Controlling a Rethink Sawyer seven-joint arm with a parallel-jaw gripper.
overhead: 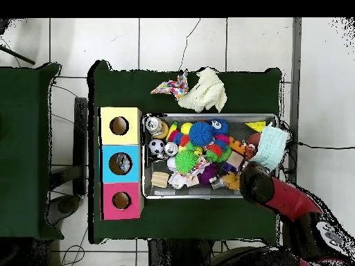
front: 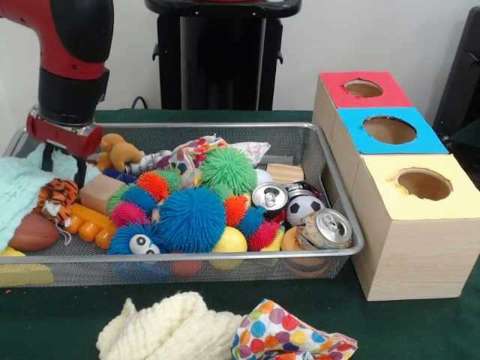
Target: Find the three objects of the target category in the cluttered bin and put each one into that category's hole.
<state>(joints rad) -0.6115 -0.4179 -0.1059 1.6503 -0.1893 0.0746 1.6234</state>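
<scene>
A wire bin crowded with toys and cans is being flanked on the front view's right by three holed boxes set in a row. Two cloths are lying before the bin.

The red and black robot arm is coming down from above at the left side of the front view, pointing down at a slight tilt. Its dark gripper is hanging below a red wrist plate. The gripper is open.
</scene>
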